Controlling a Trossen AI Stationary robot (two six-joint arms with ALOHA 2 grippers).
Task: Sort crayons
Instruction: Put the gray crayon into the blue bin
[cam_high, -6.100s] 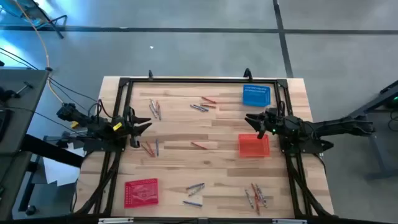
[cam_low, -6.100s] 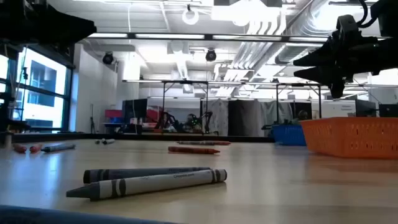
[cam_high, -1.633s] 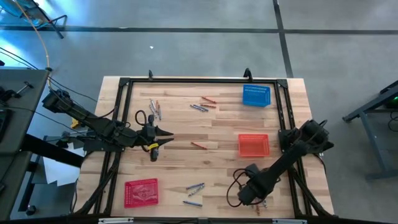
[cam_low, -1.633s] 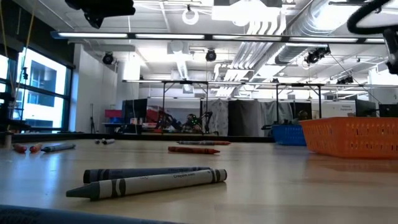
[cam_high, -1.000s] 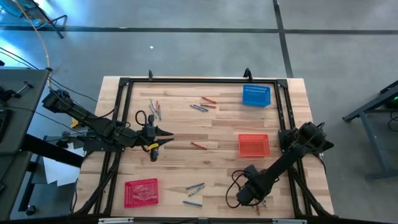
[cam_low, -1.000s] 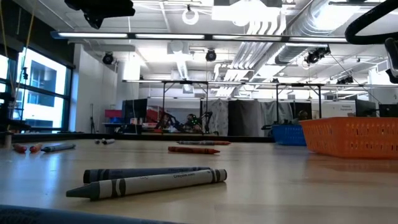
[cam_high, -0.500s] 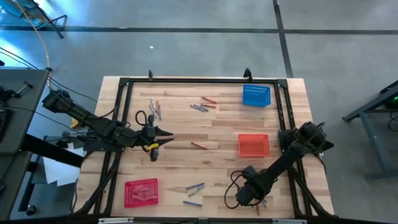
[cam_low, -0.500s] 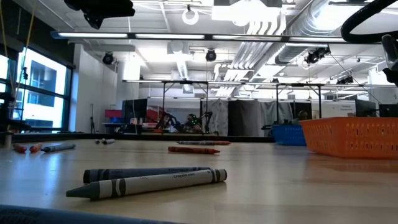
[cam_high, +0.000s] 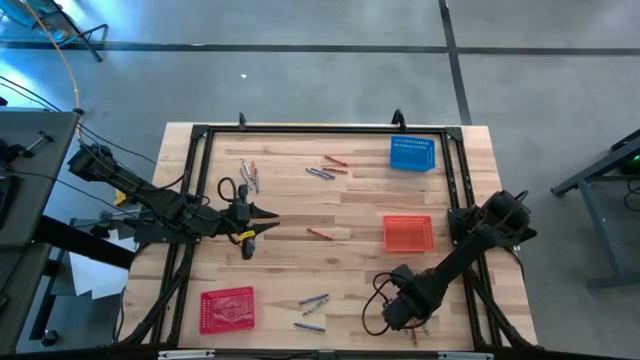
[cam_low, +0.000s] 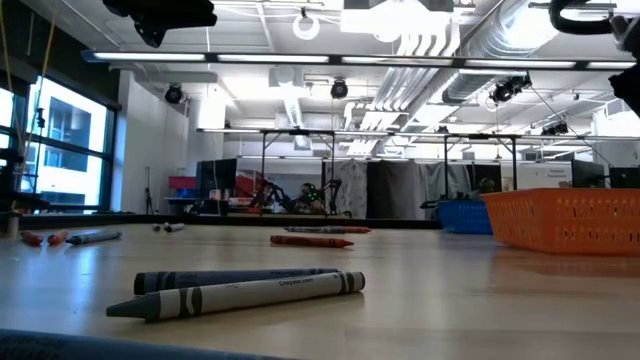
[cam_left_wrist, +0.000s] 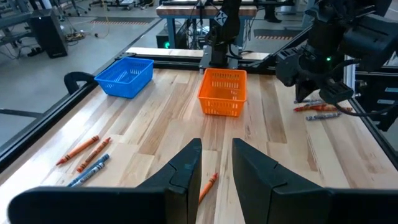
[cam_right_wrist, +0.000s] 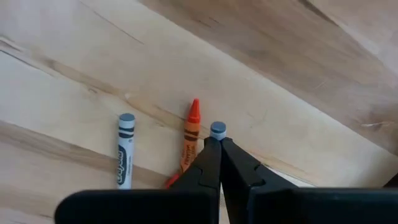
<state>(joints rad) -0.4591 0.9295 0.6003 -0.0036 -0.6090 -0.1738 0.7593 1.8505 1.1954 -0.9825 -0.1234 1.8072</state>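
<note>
Grey-blue crayon (cam_right_wrist: 217, 130), right claw (cam_right_wrist: 219, 144) now shut above it

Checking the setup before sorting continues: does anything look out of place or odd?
Nothing damaged. Nothing odd: an orange basket near the blue basket, a red one at the table's opposite corner. Crayons lie in loose clusters, as expected.

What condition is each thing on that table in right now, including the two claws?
right gripper: shut on nothing, over a grey-blue crayon, down at the table
left gripper: fingers apart, holding nothing, above the table
orange basket: upright
blue basket: upright
red basket: flat on the table
orange crayon: lying loose
</note>
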